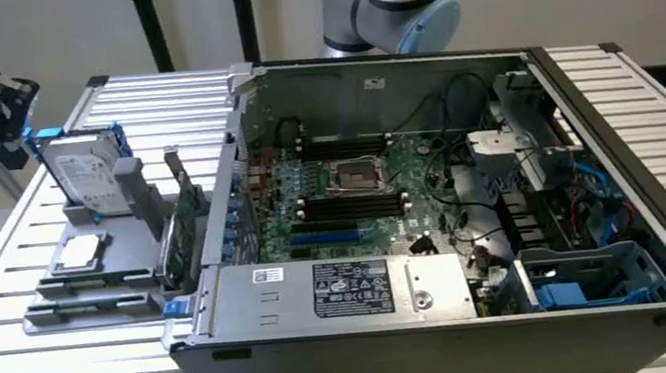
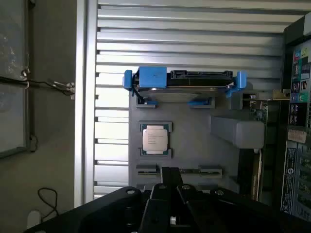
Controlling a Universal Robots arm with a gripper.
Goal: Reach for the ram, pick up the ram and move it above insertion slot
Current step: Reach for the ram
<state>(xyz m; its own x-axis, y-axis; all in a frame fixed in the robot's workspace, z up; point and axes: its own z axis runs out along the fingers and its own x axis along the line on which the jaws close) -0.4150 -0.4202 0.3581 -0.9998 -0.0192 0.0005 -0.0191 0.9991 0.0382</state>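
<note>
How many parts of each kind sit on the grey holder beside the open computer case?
Hard drive in a blue carrier: 1
Processor chip: 1
Expansion card with a metal bracket: 1
Ram stick: 1
Total: 4

upright hard drive and expansion card crowd tray, open case beside

Soft, dim indoor light, pale glare on the slatted table; computer case interior shadowed
</note>
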